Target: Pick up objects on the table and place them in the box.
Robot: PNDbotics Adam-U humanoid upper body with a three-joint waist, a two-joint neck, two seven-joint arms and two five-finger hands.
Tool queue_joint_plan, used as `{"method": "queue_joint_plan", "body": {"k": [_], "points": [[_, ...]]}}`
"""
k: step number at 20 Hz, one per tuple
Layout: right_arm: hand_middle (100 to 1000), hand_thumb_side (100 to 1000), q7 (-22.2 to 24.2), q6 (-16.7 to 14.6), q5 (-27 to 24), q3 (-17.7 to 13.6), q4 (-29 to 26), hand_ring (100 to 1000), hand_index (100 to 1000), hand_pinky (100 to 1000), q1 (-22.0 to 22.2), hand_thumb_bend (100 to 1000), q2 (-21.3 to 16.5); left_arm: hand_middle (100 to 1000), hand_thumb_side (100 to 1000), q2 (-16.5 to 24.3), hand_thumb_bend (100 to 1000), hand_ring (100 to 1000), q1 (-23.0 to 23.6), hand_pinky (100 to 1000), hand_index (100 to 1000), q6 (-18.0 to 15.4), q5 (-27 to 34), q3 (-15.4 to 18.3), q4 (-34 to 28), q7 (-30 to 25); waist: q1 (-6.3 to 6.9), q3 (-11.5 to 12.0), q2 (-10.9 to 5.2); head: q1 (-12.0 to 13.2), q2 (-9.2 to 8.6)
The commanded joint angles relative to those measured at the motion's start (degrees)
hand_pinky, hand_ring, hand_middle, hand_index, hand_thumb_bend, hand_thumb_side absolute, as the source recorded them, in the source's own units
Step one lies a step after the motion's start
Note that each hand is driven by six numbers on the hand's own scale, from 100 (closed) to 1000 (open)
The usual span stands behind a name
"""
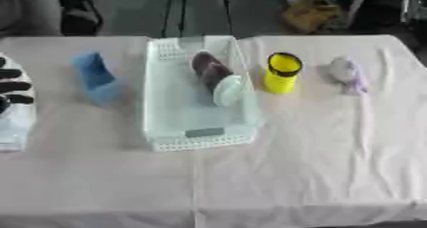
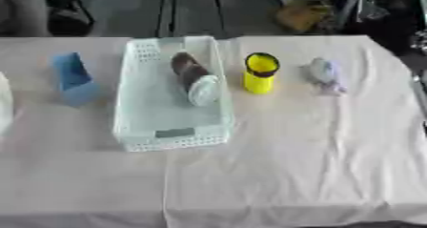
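A white perforated box point(image 1: 200, 139) stands in the middle of the table, with a dark brown cup with a white lid lying inside against its right wall. A blue object point(image 1: 94, 77) lies left of the box. A yellow cup point(image 1: 282, 73) with a dark rim stands upright just right of it. Farther right lies a grey and lilac object point(image 1: 346, 74). My left hand point(image 1: 12, 86) shows at the left edge of the left eye view, its dark fingers over a white object point(image 1: 15, 127). My right hand is out of sight.
A cream cloth point(image 1: 292, 165) covers the table, with its front edge near the bottom of the view. Beyond the far edge are dark floor, a yellowish bag point(image 1: 310, 13) and chair legs.
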Motion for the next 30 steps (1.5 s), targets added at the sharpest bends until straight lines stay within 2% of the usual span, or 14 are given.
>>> {"method": "queue_joint_plan", "body": {"k": [1, 22, 26, 30], "points": [[814, 426, 0.1, -0.1, -0.2, -0.5, -0.2, 708, 928, 578, -0.8, 100, -0.9, 665, 942, 1.1, 252, 646, -0.6, 583, 837, -0.1, 0.1, 0.5, -0.8, 0.2, 0.02, 0.0, -0.5, -0.2, -0.53], [817, 425, 1.1, 0.1, 0.2, -0.3, 1.3, 711, 931, 580, -1.7, 100, -1.3, 665, 943, 1.0, 252, 644, -0.5, 582, 835, 0.0, 0.0, 0.5, -0.8, 0.1, -0.04, 0.1, -0.49, -0.6, -0.51], [818, 425, 1.6, 0.0, 0.7, -0.2, 3.2, 711, 931, 580, -2.8, 100, -1.5, 665, 943, 1.1, 252, 644, -0.5, 582, 835, 0.0, 0.0, 0.5, -0.8, 0.0, -0.05, 0.2, -0.52, -0.6, -0.43], [834, 429, 6.4, 0.5, 3.7, 1.5, 13.6, 722, 927, 587, -8.3, 100, -2.2, 665, 945, 0.9, 252, 644, -0.6, 582, 834, 0.0, 0.0, 0.3, -0.7, -0.3, 0.16, 0.5, -0.38, -0.9, -0.53]]}}
